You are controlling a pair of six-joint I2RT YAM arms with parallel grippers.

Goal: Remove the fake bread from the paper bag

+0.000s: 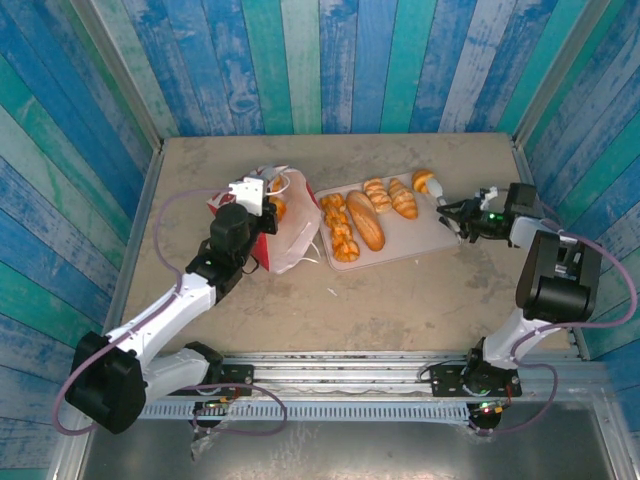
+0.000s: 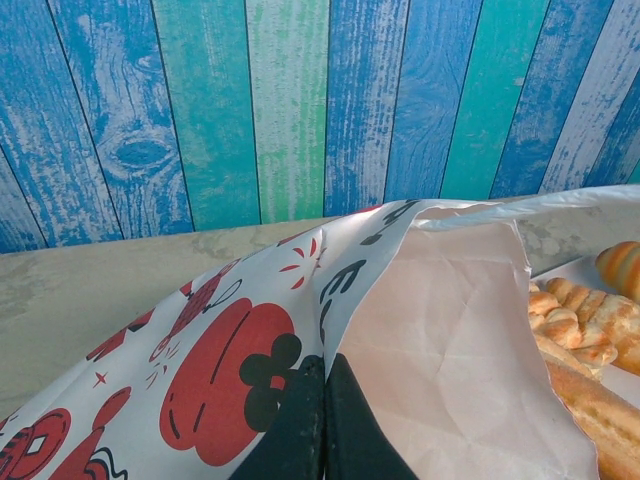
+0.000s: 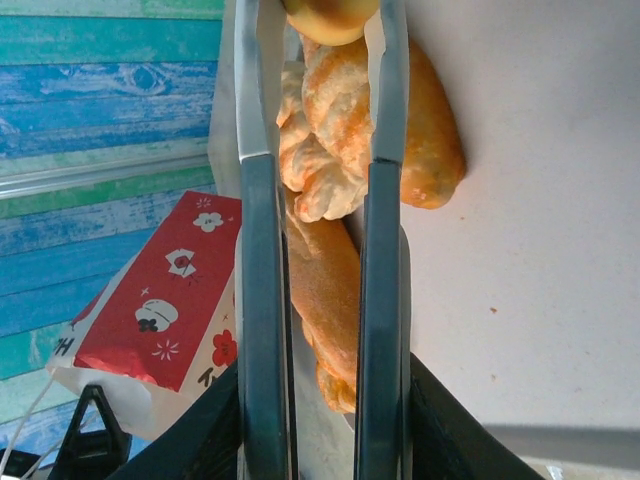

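Left gripper [image 2: 322, 425] jaws closed tight, pinching the rim of the paper bag [image 2: 230, 340]; the bag sits left of centre in the top view. Right gripper [image 1: 448, 208] jaws slightly apart, round roll [image 3: 330, 12] at the tips, can't tell if gripped. Other fake bread [image 1: 366, 222] lies on the pale tray [image 1: 420, 243], centre frame.

Overhead camera looks down from behind; wrist cameras close behind left hand [image 2: 325, 380], right hand [image 3: 318, 40], both seeing bag [image 2: 230, 330] and bread [image 2: 580, 320] ahead.
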